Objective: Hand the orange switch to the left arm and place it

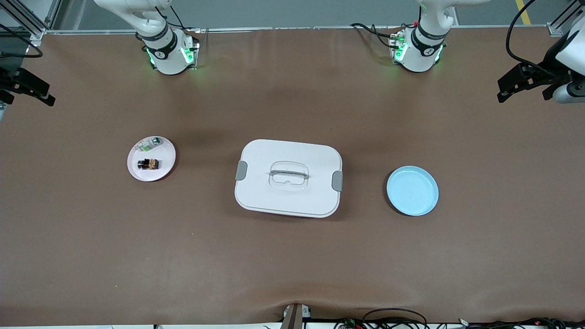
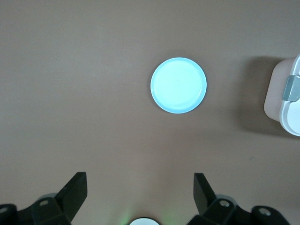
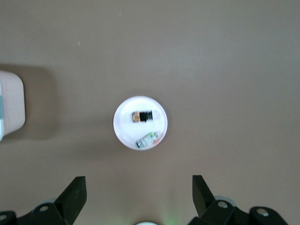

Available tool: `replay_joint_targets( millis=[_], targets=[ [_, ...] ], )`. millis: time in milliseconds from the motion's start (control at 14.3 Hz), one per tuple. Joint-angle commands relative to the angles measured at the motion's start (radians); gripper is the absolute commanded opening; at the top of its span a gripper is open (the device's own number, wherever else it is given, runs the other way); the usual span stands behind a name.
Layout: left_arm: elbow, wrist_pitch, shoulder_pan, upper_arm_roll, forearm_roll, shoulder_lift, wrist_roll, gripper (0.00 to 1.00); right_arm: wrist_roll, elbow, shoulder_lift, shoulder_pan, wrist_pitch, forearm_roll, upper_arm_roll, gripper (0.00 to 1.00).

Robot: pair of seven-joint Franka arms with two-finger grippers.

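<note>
The orange switch [image 1: 148,163] lies on a small white plate [image 1: 167,155] toward the right arm's end of the table from the box [image 1: 288,177], sharing that plate with a small green-and-white part [image 1: 151,144] that sits just beside it, farther from the front camera. A blue plate [image 1: 412,190] sits empty toward the left arm's end of the table from the box, so the box stands squarely between the two plates.

The right gripper [image 3: 136,197] hangs high over the table near the white plate, jaws spread wide and holding nothing. The left gripper [image 2: 140,192] hangs high near the blue plate, also wide open and empty. Neither arm has started down.

The main risk is the pick: the switch is tiny and close to the green-and-white part, so wide jaws coming down slightly off could catch the wrong part, nudge both, or tip the light plate. A shallow pinch could let the switch slip during the hand-over between arms. The meeting point probably falls over the box, so a low carry or a dropped switch would strike its lid or handle [image 1: 289,173].
</note>
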Motion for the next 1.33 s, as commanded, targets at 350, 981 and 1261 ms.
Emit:
replay_joint_targets(
  millis=[350,981,1261],
  targets=[
    [0.015,-0.021,0.004,-0.002,-0.003,0.003,0.0,1.0,-0.009,0.027,0.027,-0.006,-0.051,-0.001,0.007,1.0],
    [0.016,-0.021,0.009,0.005,-0.003,0.005,-0.003,1.0,-0.009,0.027,0.028,0.002,-0.051,0.001,0.01,1.0],
    [0.008,-0.041,0.005,-0.002,-0.002,0.003,-0.003,1.0,-0.009,0.03,0.028,0.002,-0.048,0.002,0.01,1.0]
  ],
)
